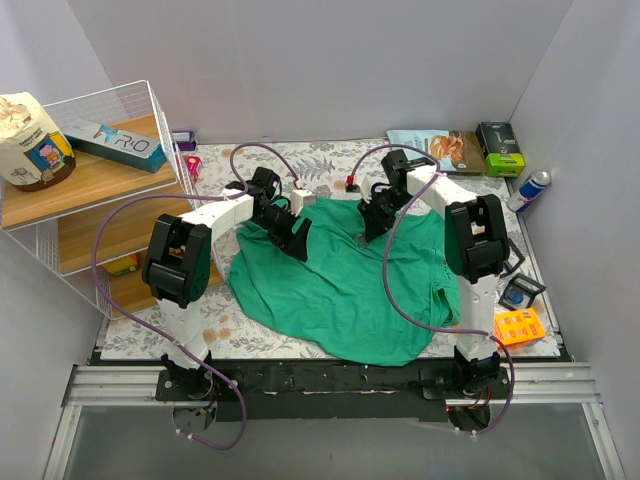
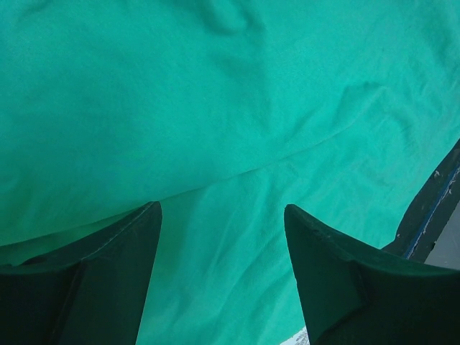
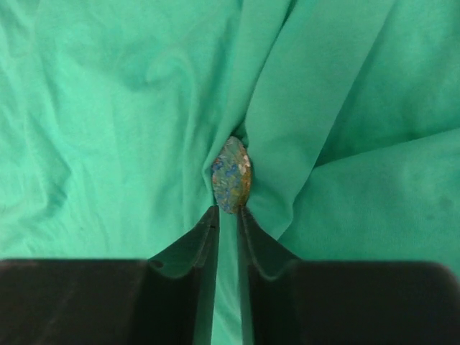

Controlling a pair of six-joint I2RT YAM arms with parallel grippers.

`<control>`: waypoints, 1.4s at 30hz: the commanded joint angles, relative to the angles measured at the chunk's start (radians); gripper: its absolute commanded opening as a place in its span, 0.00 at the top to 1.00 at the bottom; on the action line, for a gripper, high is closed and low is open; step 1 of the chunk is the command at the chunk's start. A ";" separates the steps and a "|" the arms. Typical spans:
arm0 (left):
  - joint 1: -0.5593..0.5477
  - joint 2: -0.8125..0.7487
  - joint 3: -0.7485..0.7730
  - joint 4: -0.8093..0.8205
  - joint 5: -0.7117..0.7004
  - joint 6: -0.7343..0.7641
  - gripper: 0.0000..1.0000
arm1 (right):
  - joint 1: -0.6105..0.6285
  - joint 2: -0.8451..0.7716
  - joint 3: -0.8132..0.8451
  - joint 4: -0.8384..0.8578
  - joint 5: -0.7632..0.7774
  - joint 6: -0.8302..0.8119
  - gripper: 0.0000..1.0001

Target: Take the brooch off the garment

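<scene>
The right claw (image 3: 229, 210), pitched down from a bent elbow, is poised at the near end of the brooch (image 3: 231, 175). Its long axis runs straight away from the fingertips, its face showing between gathered folds of the garment (image 3: 108, 129). The left claw (image 2: 223, 208) hangs spread over plain cloth.

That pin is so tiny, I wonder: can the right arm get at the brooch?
Probably yes: the right end effector sits at the brooch; the garment bunches around it, not over it.
</scene>
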 commanded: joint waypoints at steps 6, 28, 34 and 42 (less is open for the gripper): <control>0.004 -0.058 0.022 -0.003 0.027 0.026 0.32 | 0.012 0.032 0.050 0.053 0.045 0.065 0.71; 0.004 -0.041 0.049 -0.006 0.050 0.018 0.32 | 0.050 0.097 0.099 0.076 0.046 0.115 0.20; 0.004 -0.039 0.049 -0.006 0.053 0.018 0.32 | 0.070 0.083 0.058 0.108 0.109 0.116 0.18; 0.004 -0.036 0.055 -0.007 0.058 0.026 0.32 | 0.074 0.054 0.062 0.166 0.256 0.127 0.37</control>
